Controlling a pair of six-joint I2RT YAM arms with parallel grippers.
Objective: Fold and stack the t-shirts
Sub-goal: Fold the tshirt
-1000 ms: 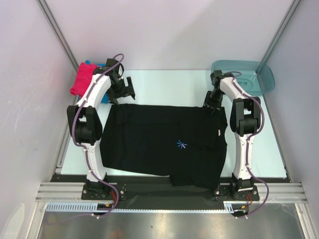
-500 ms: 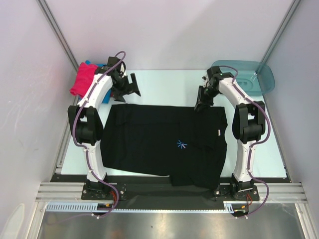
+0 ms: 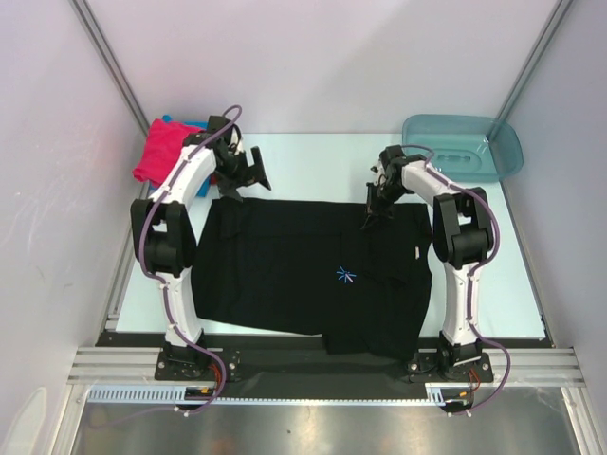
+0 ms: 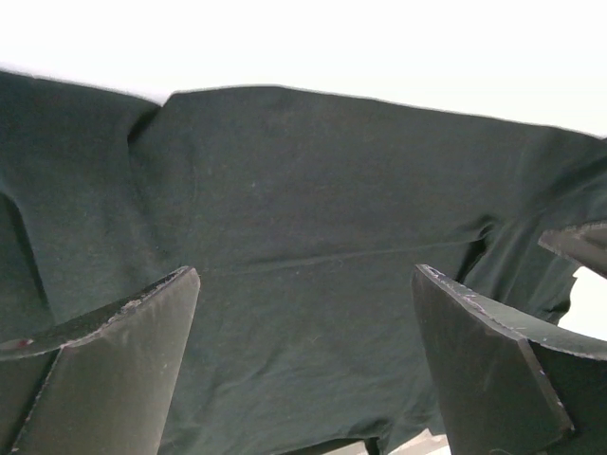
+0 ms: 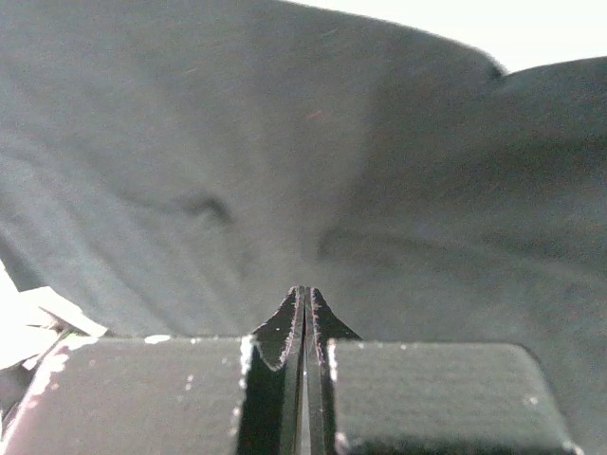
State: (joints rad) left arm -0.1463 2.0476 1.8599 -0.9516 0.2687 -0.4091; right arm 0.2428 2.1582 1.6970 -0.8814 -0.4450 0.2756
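Nothing written can be read. A blue-white starburst print (image 3: 346,276) is borne by the large black cloth t-shirt (image 3: 275,275).

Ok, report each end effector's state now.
Left end effector: open, empty, over the black t-shirt.
Right end effector: shut, tips on that t-shirt; pinch unclear.

Enclosure, three sides.
- Back wall (image 3: 313,66): plain, off-white, matte.
- Left wall (image 3: 47,190) and right wall (image 3: 569,190): pale panels with a faint lavender cast.
- Corner posts: grey metal, one far left (image 3: 106,59), one far right (image 3: 536,59).
- Desk (image 3: 313,166): pale mint-white top, smooth.
- Black strip (image 3: 275,346) along the desk's near edge.
- Aluminium rail (image 3: 322,365): slotted, just nearer than the strip.
- White slotted duct (image 3: 313,400) running left to right.
- Brushed metal plate (image 3: 313,431), nearest.
- Light: even, soft, with mild glare on the plate.
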